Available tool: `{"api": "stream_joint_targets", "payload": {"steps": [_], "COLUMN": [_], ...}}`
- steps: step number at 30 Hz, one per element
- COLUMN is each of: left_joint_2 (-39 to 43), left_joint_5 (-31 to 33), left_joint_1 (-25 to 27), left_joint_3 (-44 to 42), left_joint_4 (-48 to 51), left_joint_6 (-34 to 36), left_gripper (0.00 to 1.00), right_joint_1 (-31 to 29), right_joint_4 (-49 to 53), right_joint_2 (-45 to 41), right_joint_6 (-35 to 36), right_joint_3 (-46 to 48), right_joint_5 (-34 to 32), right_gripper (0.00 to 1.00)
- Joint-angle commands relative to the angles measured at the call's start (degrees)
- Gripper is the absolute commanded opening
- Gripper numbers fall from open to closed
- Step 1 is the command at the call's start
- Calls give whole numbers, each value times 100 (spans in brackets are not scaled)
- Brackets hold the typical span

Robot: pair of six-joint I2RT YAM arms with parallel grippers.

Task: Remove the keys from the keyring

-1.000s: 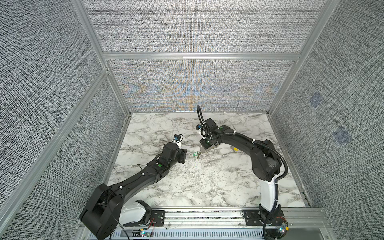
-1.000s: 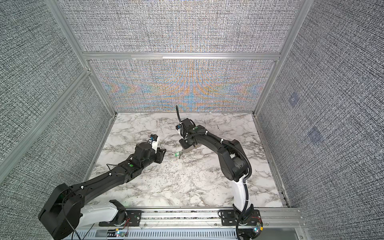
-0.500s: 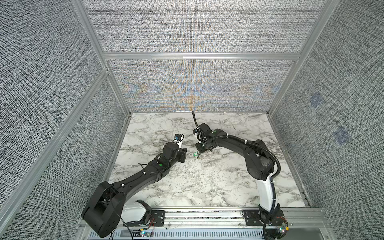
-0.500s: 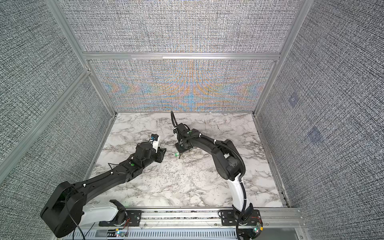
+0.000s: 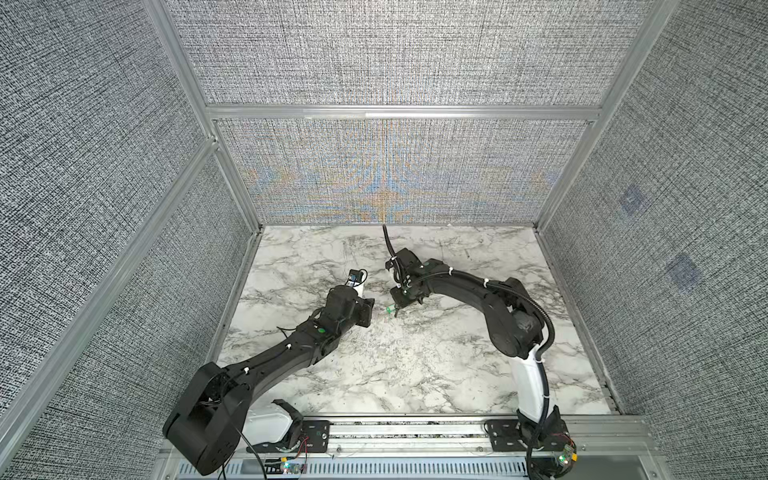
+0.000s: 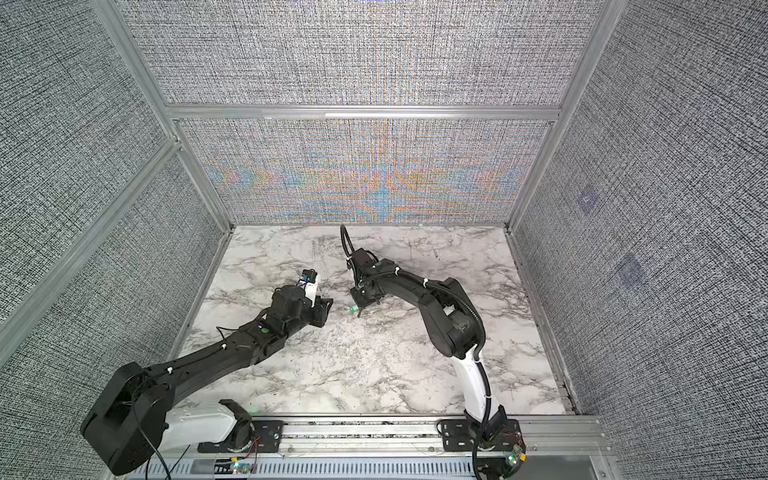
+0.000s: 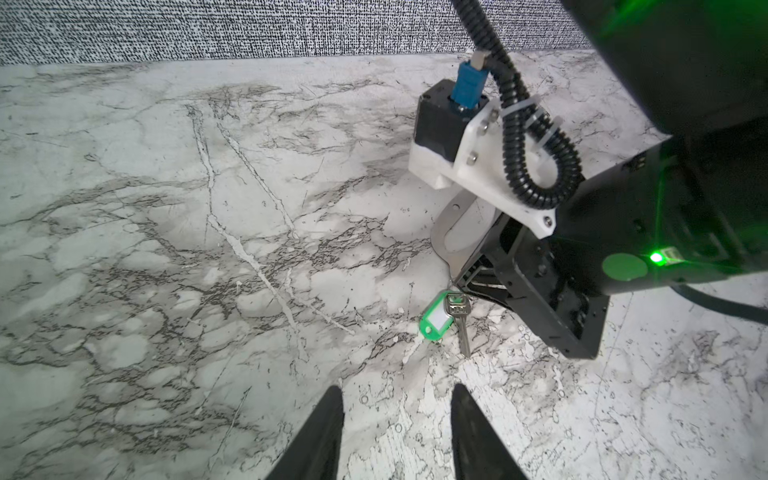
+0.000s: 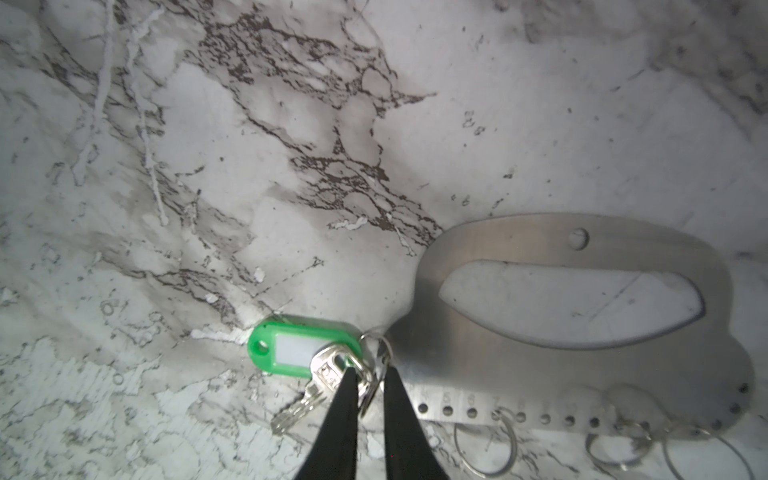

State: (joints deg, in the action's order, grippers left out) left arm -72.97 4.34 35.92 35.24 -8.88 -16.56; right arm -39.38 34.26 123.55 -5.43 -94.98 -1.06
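In the right wrist view the keyring (image 8: 498,361), a flat grey metal holder with a long oval slot and a row of small holes, lies flat on the marble. At its corner hangs a silver key (image 8: 328,376) with a green tag (image 8: 291,347). My right gripper (image 8: 370,372) is shut on the small split ring of that key. In both top views it points down at the green tag (image 5: 390,308) (image 6: 352,308). My left gripper (image 7: 395,388) stands open and empty, a short way from the key (image 7: 459,322) and holder (image 7: 446,232).
Empty split rings (image 8: 484,440) (image 8: 615,440) hang from the holder's hole row. The marble table (image 5: 415,365) is walled by grey fabric panels (image 5: 395,174) on three sides, with a metal rail (image 5: 415,432) at the front.
My right gripper has shifted left towards the green-tagged key and its jaws have narrowed onto the key's ring. The left arm has stayed put.
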Motion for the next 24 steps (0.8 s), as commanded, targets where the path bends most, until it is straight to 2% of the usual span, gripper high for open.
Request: {"api": "stream_joint_targets", "payload": {"steps": [1, 12, 24], "left_joint_2": [-64, -305, -166], "left_joint_5": [-65, -144, -23], "left_joint_1": [-6, -6, -6], "left_joint_3": [57, 252, 280], "left_joint_4": [-101, -23, 70], "left_joint_6": [-33, -41, 16], "left_gripper": [45, 45, 45], "right_joint_1": [-3, 4, 52], "right_joint_4": [173, 235, 182], "right_joint_2": [-4, 28, -244], "right_joint_6": [51, 119, 415], "right_joint_3": [-14, -25, 120], "right_joint_5": [-111, -35, 176], "right_gripper": [13, 13, 3]}}
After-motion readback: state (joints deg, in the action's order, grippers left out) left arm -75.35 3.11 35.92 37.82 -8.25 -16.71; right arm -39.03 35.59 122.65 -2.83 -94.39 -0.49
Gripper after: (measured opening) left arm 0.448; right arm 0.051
